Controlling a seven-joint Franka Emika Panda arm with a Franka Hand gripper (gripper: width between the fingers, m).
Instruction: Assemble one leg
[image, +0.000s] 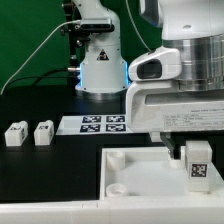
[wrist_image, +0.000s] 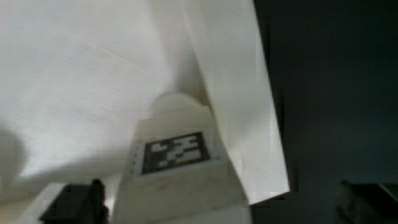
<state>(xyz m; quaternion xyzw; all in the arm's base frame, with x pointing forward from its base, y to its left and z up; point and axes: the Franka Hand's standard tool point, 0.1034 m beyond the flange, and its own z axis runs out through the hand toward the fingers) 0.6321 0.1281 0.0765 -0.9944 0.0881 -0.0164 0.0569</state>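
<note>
Presently, two spare legs (image: 27, 133) lie loose on the black desk (image: 40, 165) at the exterior view's left, then the marker board (image: 100, 124). Rightward, the open fingers (image: 186, 152) surround the leg (image: 197, 162), a matte white tagged block, upright on the smooth moulded panel (image: 130, 180); insertion remains.

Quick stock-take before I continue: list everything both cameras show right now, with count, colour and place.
leg between the open fingers: one, white with a black-and-white tag, upright on the panel's right side in the exterior view; also in the wrist view.
loose legs: two, white, side by side on the table at the exterior view's left.
panel: one, white, tray-like with round corner sockets, front of the table.
marker board: one, white with black tags, flat behind the panel.
table: one, black.
gripper: one, white body, fingers open around the leg.
</note>
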